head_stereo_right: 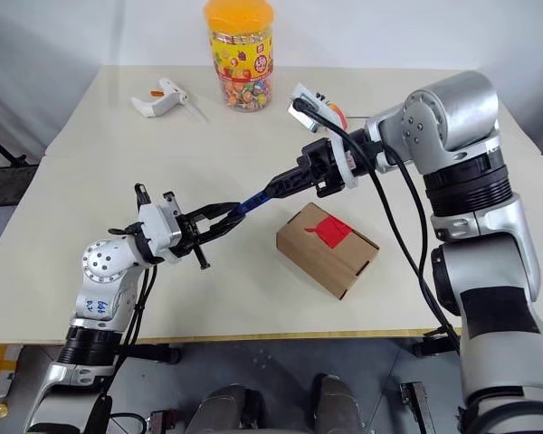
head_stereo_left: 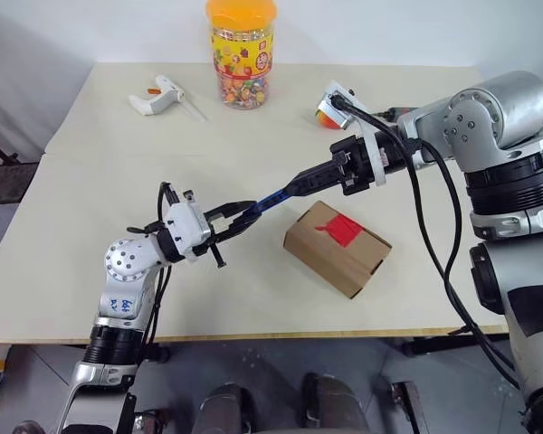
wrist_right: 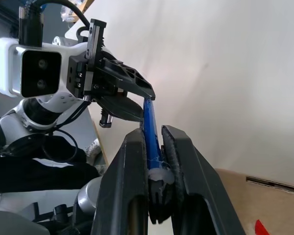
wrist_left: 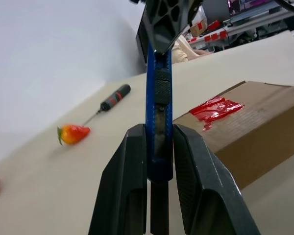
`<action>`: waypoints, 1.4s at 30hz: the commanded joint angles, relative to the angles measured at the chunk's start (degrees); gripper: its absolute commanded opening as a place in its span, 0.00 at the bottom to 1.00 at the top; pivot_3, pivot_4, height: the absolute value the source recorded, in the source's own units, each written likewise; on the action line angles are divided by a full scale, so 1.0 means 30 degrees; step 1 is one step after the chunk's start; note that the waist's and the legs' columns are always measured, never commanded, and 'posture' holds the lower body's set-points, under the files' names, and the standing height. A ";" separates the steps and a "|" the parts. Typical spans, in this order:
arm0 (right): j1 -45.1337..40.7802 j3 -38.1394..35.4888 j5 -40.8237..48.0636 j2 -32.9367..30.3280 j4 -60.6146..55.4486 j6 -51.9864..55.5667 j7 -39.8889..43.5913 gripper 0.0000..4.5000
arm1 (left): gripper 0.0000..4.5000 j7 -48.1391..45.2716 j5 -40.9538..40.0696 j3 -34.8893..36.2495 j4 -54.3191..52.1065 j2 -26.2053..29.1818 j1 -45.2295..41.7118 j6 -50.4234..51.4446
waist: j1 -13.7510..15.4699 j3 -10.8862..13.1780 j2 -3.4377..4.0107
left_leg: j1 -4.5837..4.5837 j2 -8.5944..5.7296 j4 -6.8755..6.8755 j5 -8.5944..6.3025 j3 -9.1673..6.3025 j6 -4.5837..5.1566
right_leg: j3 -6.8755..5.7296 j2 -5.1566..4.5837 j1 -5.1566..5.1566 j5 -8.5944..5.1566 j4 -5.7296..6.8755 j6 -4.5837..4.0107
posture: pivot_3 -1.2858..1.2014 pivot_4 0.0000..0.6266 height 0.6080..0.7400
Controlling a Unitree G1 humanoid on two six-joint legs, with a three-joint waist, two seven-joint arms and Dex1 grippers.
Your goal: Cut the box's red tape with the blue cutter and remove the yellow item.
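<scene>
The blue cutter (head_stereo_left: 273, 199) hung in the air above the bench (head_stereo_left: 90, 163), stretched between the two arms like a slim rigid rod. The left pincer (head_stereo_left: 242, 220) was opening around one end of it, its fingers (wrist_left: 132, 186) letting go of the flat blue sides, and the right pincer (head_stereo_left: 303, 184) was closed on the other end, so the right one had hold of the tool. Just below and to the robot's right of the cutter sat the box (head_stereo_left: 337, 249), lying askew on the bench with the red tape (head_stereo_left: 341, 229) uncut across its top and its flaps down; the yellow item was presumably inside. The cutter looked light, stiff and smooth-sided, likely to twist or slip under a narrow pinch, so a grip on the ribbed mid-body seemed safest, away from the thin tip. The carton looked light enough to slide when pressed, and the crinkled tape thin and easily slit.
</scene>
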 commanded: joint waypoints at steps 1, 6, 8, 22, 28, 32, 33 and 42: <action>-0.0195 -0.0927 0.0121 -0.0609 -0.0739 -0.0390 0.0140 0.03 | 0.32 0.0161 -0.0624 0.0242 -0.0969 0.1053 -0.0108 0.2911 | -0.0052 0.0001 0.0002 | 0.0000 0.0000 -0.0001 0.0000 0.0001 0.0000 | 0.0001 0.0001 0.0000 0.0000 -0.0001 0.0000 | 0.52 0.24 1.00; -0.0109 -0.1346 -0.0033 -0.0990 -0.0870 -0.0712 -0.0031 0.03 | 0.65 -0.0461 -0.1219 0.0987 -0.1145 0.2279 -0.0370 0.4140 | -0.0099 0.0006 0.0009 | 0.0000 0.0005 -0.0015 -0.0002 0.0003 -0.0006 | -0.0002 0.0007 -0.0007 -0.0001 -0.0005 -0.0001 | 0.52 0.24 1.00; -0.0068 -0.1559 -0.0013 -0.1128 -0.0936 -0.0726 -0.0095 0.03 | 0.80 -0.0814 -0.1555 0.1488 -0.1050 0.3010 -0.0449 0.4668 | -0.0130 0.0007 0.0011 | 0.0000 0.0005 -0.0016 -0.0003 0.0004 -0.0007 | -0.0003 0.0007 -0.0006 -0.0001 -0.0007 -0.0001 | 0.52 0.24 1.00; 0.2511 -0.4781 -0.0128 -0.4624 -0.4760 -0.1829 -0.1282 0.03 | 1.00 -0.2098 -0.7247 0.1700 -0.7614 0.5234 0.2668 1.2909 | -0.0109 0.0034 0.0022 | -0.0009 -0.0007 -0.0048 -0.0020 -0.0052 -0.0038 | 0.0012 0.0007 -0.0012 -0.0003 -0.0022 -0.0002 | 0.52 0.24 1.00; 0.5193 -0.7282 0.0593 -0.6070 -0.7646 -0.2066 -0.2134 0.03 | 0.91 0.0344 -0.6826 -0.0024 -0.8663 0.2394 0.1006 1.3414 | 0.0099 0.0035 0.0022 | -0.0006 0.0012 -0.0039 -0.0028 -0.0010 -0.0047 | 0.0021 0.0038 0.0005 -0.0003 -0.0082 -0.0001 | 0.52 0.24 1.00; 0.7593 -0.9536 0.1362 -0.6436 -1.0217 -0.1778 -0.3054 0.03 | 0.68 0.1168 -0.5346 -0.1538 -0.7649 0.1207 -0.1141 1.3453 | 0.0178 0.0036 0.0019 | -0.0004 0.0026 -0.0011 -0.0023 -0.0010 -0.0051 | 0.0019 0.0056 0.0037 -0.0002 -0.0101 0.0000 | 0.52 0.24 1.00; 0.8439 -0.9924 0.1470 -0.6711 -1.0997 -0.1869 -0.3169 0.03 | 0.61 0.1303 -0.4825 -0.2029 -0.7108 0.1055 -0.1824 1.3609 | 0.0199 0.0036 0.0020 | -0.0001 0.0025 -0.0011 -0.0023 -0.0014 -0.0051 | 0.0015 0.0056 0.0044 -0.0002 -0.0104 0.0000 | 0.52 0.24 1.00; 1.3049 -1.2372 0.1751 -0.7649 -1.4914 -0.3607 -0.4476 0.03 | 0.00 0.1144 -0.2496 -0.4665 -0.3877 0.0076 -0.6115 1.4858 | 0.0235 0.0037 0.0020 | 0.0013 0.0025 -0.0021 -0.0022 -0.0002 -0.0048 | 0.0019 0.0074 0.0046 -0.0002 -0.0117 0.0001 | 0.52 0.24 1.00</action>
